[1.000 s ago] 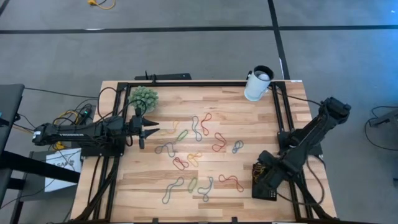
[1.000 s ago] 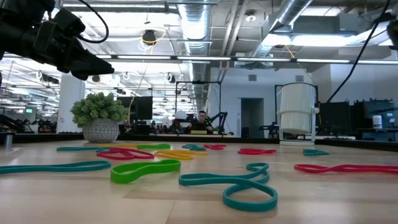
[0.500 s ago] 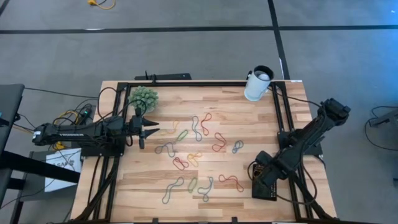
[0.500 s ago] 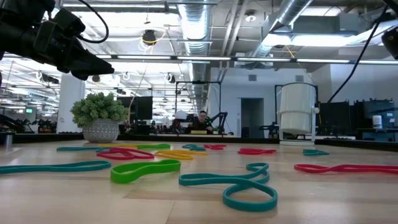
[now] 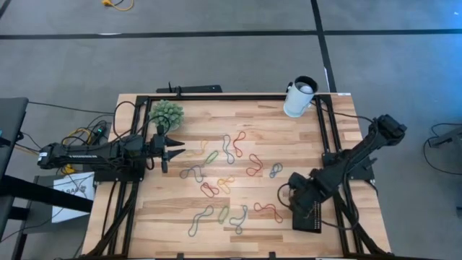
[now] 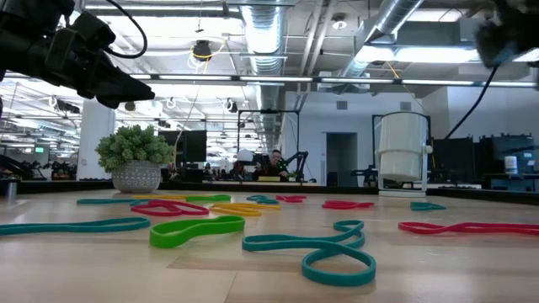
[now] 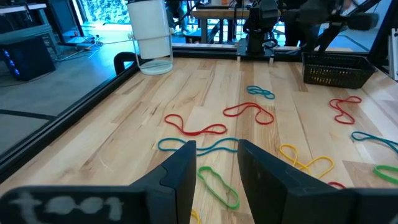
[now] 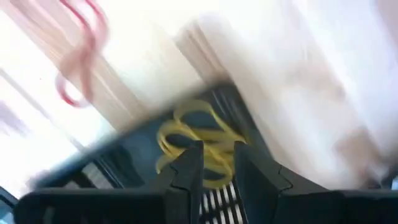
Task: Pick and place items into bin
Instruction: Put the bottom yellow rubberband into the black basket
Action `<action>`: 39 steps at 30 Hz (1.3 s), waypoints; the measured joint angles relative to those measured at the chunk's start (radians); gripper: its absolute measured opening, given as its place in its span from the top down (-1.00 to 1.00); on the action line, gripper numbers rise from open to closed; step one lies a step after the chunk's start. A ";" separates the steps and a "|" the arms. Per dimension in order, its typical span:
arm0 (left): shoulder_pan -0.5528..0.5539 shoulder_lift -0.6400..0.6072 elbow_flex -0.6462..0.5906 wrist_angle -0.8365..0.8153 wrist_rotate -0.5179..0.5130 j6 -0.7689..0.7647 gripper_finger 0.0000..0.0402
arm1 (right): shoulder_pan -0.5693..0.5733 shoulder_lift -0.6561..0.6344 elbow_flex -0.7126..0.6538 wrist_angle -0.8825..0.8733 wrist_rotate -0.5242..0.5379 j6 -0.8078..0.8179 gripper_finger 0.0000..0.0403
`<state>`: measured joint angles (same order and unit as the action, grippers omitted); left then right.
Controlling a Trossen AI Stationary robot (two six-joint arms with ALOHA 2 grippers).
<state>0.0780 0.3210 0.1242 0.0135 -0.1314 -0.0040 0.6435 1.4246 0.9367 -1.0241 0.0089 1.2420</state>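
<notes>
Right gripper (image 5: 297, 189) now shifted leftward from over the bin (image 5: 312, 214), above its far edge, fingers a little apart. Yellow band (image 8: 189, 134) lying inside bin, blurred. Other bands (image 5: 224, 170) scattered mid-table. Left gripper (image 5: 178, 152) unmoved, slightly open, beside spiky ball (image 5: 167, 113).

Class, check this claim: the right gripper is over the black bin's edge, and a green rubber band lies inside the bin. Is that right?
Not quite. The right gripper is at the black bin, but the rubber band inside it is yellow, not green, as the right wrist view shows.
</notes>
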 joint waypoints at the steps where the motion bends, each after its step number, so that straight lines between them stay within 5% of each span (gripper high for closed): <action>1: 0.000 0.000 0.000 0.000 0.000 0.000 0.45 | -0.013 0.000 0.019 0.001 0.032 -0.036 0.59; 7: 0.000 0.000 0.000 0.000 -0.009 0.000 0.45 | -0.095 0.000 0.134 0.065 0.221 -0.306 0.59; 11: 0.000 0.000 0.000 0.000 -0.010 0.000 0.45 | -0.177 0.006 0.143 0.265 0.392 -0.525 0.59; 16: 0.000 0.000 0.000 0.000 -0.012 0.000 0.45 | -0.305 0.107 0.140 0.592 0.405 -0.848 0.59; 24: 0.000 0.000 0.000 0.000 -0.013 -0.012 0.45 | -0.457 0.384 0.141 0.998 0.206 -1.194 0.67; 30: 0.000 0.000 0.000 -0.007 -0.081 -0.043 0.45 | -0.513 0.506 0.171 1.001 0.135 -1.209 0.68; 39: 0.000 0.000 0.000 -0.009 -0.092 -0.043 0.45 | -0.507 0.516 0.178 1.002 -0.007 -1.170 0.68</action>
<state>0.0784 0.3209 0.1241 0.0048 -0.2234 -0.0473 0.1368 1.9408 1.1145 -0.0221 0.0023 0.0718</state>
